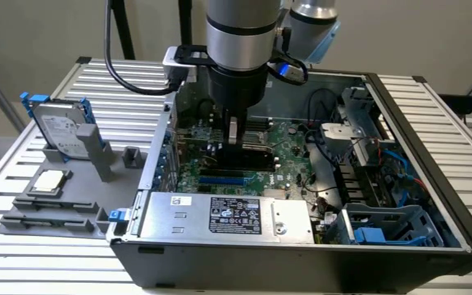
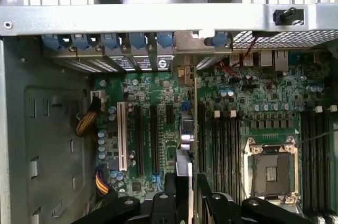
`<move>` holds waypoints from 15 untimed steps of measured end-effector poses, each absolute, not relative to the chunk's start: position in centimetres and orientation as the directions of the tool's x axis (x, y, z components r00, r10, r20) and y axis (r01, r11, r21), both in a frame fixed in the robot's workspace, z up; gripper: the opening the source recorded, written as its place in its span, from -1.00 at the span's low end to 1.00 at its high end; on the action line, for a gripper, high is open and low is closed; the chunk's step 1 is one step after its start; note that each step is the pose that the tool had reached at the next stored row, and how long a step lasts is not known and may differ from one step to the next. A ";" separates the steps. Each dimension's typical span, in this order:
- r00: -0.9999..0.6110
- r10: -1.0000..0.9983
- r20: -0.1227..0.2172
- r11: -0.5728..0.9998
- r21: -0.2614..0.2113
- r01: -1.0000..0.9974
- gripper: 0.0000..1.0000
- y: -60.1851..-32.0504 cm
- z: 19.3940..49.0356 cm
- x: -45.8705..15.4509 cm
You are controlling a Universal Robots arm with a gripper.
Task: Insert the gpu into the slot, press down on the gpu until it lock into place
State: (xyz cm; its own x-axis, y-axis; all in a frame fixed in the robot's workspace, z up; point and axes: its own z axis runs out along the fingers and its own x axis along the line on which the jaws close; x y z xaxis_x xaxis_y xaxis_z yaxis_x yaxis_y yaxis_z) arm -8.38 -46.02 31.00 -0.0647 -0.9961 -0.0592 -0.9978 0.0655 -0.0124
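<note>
The gpu [image 1: 240, 161] stands on edge inside the open computer case, its black face towards the exterior camera. My gripper [image 1: 234, 140] comes straight down from above and is shut on the card's top edge. The wrist view shows the gpu [image 2: 185, 129] edge-on as a thin line running from my gripper [image 2: 187, 195] towards the rear brackets. The blue slot [image 1: 219, 182] lies on the green motherboard directly in front of the card's lower edge. I cannot tell whether the card's edge sits in the slot or hangs just above it.
A silver labelled power supply [image 1: 228, 215] fills the case's near side. The CPU socket [image 2: 269, 166] and black memory strips [image 2: 222, 139] lie beside the card, and a white slot [image 2: 122, 137] lies on its other side. Cables [image 1: 334, 178] and a blue drive cage [image 1: 383, 227] sit at the exterior view's right. A hard drive [image 1: 59, 129] stands outside.
</note>
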 end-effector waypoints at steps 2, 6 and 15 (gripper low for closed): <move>-0.074 -0.995 -0.060 0.075 -0.012 -0.997 -0.48 -46.0 30.6 -8.4; -0.082 -0.995 -0.060 0.083 -0.012 -0.996 -0.48 -46.0 29.9 -8.7; -0.082 -0.995 -0.059 0.083 -0.012 -0.996 -0.48 -46.0 29.0 -9.0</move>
